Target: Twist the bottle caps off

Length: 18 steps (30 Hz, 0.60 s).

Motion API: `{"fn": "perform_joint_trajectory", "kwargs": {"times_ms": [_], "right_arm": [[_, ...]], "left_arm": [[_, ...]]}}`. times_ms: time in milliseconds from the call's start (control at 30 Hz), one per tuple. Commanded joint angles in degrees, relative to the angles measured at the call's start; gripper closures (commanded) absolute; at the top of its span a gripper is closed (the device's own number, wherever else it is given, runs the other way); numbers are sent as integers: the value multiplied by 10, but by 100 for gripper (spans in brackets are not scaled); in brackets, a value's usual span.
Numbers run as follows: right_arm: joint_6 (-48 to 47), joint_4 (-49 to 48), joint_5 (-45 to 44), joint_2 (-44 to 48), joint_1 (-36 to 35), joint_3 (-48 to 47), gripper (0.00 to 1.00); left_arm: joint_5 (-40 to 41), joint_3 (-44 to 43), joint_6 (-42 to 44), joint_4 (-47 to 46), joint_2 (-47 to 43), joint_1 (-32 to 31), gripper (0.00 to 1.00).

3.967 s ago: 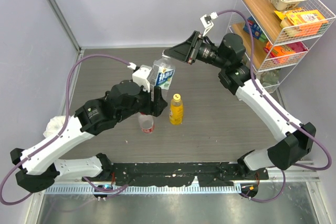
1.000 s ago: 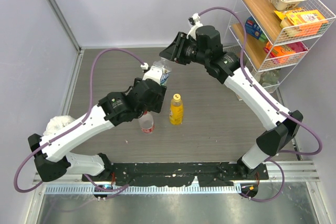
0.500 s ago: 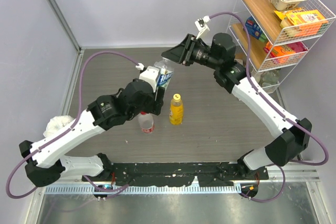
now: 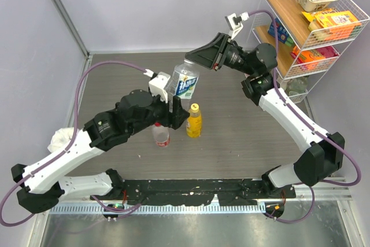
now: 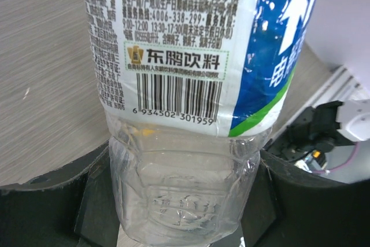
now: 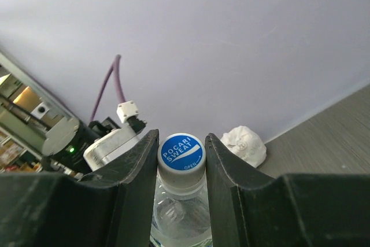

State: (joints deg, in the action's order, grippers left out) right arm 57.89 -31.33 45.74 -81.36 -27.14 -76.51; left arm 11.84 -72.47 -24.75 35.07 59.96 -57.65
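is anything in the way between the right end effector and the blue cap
Nothing visible: the right end effector is shut on the white-blue cap, a finger on each side.

A second ago the right arm (image 4: 289,114) leaned a little more to the left. Now it has swung back to the right, and its wrist is nearer the wire shelf (image 4: 300,27). The left arm (image 4: 87,137) has pulled its elbow down and out to the left. The blue-label bottle (image 4: 186,83) has gone a little to the right and stands taller, so more of its label shows. The right gripper (image 4: 195,61) moved along with the bottle's top.
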Motion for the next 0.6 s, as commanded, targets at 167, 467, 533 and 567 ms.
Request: {"fn": "perform_joint_trajectory", "kwargs": {"times_ms": [167, 467, 533, 567], "right_arm": [[103, -195, 66, 20, -6, -5, 98], [86, -158, 23, 31, 12, 7, 77], [86, -159, 14, 34, 18, 11, 51], [86, -157, 11, 35, 20, 12, 43]], "left_arm": [[-71, 28, 1, -48, -27, -3, 100], [-65, 28, 3, -40, -26, -3, 100], [-60, 26, 5, -35, -27, -3, 100], [-59, 26, 6, -33, -28, -2, 100]]}}
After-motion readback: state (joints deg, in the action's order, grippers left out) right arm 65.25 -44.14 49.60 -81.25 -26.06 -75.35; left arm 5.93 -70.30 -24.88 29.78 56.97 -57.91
